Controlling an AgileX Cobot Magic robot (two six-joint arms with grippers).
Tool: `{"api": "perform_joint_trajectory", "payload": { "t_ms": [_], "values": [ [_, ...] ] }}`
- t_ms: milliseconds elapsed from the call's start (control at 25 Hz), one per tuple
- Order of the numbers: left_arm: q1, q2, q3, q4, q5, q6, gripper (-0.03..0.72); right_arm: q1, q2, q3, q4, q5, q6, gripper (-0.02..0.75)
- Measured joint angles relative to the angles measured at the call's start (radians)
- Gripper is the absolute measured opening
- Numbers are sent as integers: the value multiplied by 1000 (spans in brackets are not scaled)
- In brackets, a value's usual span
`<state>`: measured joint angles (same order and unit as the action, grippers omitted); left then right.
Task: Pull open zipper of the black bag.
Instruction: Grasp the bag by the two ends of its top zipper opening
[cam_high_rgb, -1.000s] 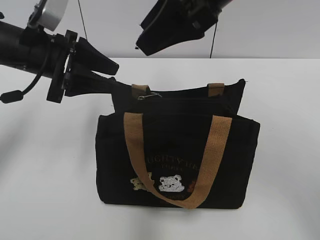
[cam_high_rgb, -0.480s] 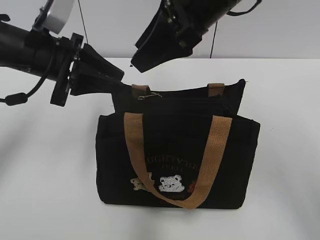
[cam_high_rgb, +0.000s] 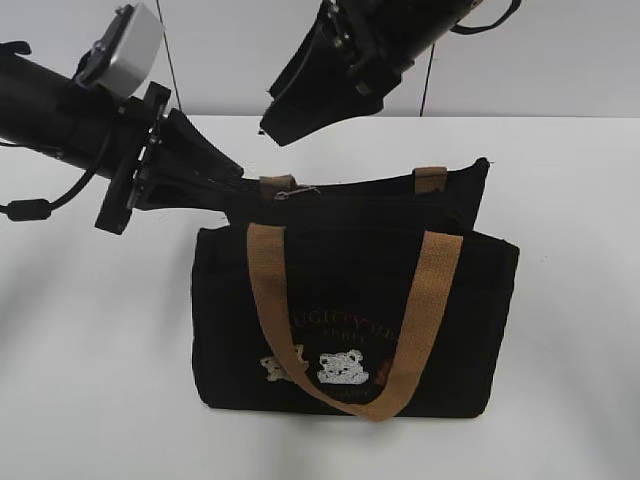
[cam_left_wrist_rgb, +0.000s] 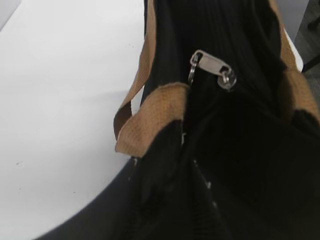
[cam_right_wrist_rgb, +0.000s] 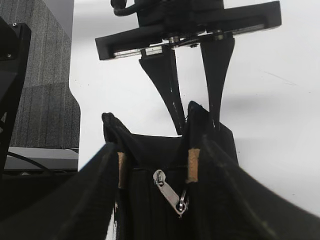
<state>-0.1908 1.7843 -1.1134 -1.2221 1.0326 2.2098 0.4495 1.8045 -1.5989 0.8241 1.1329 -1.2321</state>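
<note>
The black bag (cam_high_rgb: 350, 290) stands upright on the white table (cam_high_rgb: 90, 360), its tan handle (cam_high_rgb: 265, 270) hanging down the front. The zipper runs along the top, and its silver pull tab (cam_high_rgb: 298, 190) lies at the left end by a tan tab (cam_left_wrist_rgb: 150, 120). My left gripper (cam_high_rgb: 232, 182) is shut on the bag's left top corner; the right wrist view shows its fingers (cam_right_wrist_rgb: 174, 102) pinching that corner. My right gripper (cam_high_rgb: 280, 128) hangs open above the bag's left end, touching nothing. The pull tab (cam_right_wrist_rgb: 170, 192) lies below, between its blurred fingers (cam_right_wrist_rgb: 75, 200).
A grey wall rises behind the table's back edge (cam_high_rgb: 560, 117). Dark cables (cam_high_rgb: 428, 85) hang behind the right arm. A grey panel (cam_right_wrist_rgb: 40, 75) stands off the table's side. Bare white tabletop lies left, right and in front of the bag.
My left gripper's jaws have narrowed onto the bag's left top corner and the arm has tilted a little. My right gripper shifted slightly down, then held still.
</note>
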Motion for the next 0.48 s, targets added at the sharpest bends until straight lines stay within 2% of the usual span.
{"api": "perform_joint_trajectory", "payload": {
  "t_ms": [320,480],
  "values": [
    [0,0,0,7,-64,-3,232,0,0,0,1,12,0,390],
    [0,0,0,6,-67,-3,144,0,4,0,1,7,-1,390]
  ]
}}
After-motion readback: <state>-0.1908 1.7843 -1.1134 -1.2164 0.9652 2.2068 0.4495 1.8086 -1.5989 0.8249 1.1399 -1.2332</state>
